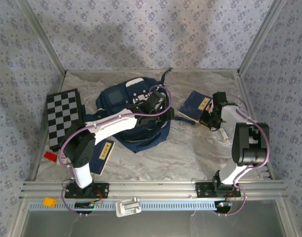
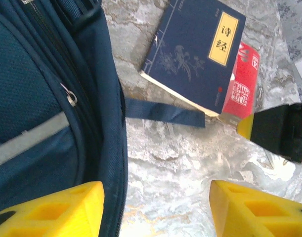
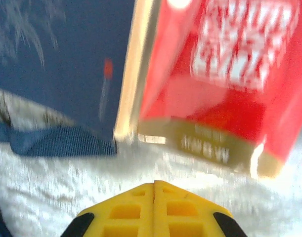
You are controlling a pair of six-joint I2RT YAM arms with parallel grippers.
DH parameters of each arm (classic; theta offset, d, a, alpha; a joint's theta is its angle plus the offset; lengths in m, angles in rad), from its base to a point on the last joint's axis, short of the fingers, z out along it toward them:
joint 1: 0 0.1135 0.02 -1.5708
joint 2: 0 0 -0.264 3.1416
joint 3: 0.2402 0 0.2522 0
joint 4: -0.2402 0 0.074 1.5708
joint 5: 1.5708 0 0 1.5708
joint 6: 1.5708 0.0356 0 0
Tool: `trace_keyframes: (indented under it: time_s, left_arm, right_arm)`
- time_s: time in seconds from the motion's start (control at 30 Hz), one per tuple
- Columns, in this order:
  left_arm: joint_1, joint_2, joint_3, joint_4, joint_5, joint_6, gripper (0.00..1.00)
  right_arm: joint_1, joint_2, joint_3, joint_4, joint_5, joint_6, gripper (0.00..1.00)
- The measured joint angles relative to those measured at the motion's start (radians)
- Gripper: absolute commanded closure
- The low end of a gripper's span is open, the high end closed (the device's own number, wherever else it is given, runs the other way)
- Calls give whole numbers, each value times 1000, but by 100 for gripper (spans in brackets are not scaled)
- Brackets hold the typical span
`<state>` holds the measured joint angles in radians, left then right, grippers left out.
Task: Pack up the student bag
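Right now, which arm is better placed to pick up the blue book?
Probably right: the right gripper is shut beside the book and red box; the left gripper is open by the backpack.

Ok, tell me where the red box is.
The red box lies right of the student bag, against the edge of the navy booklet; the right wrist view shows it just ahead of the shut right gripper.

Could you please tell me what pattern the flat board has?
The board is checkered black and grey; top external view.
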<state>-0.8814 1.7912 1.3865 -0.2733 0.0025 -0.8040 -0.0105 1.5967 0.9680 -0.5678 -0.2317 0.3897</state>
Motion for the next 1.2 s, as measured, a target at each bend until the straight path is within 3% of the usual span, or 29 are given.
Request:
trace_keyframes:
  time_s: [0.2,0.5,0.8,1.2]
  left_arm:
    - [-50,-2,-8,-10,12,-60,45]
    - [-91,36,33,-22,-7,-16,44]
    - [-67,182,206,-16,-17,111,43]
    - [8,510,536,-19,13,122,42]
  right_arm:
    - [33,-173,-163,-56,-22,41,99]
    - [30,-68,-64,19,-81,127,57]
    - [30,70,29,130,-60,243,56]
    - [13,145,69,158,-42,272,59]
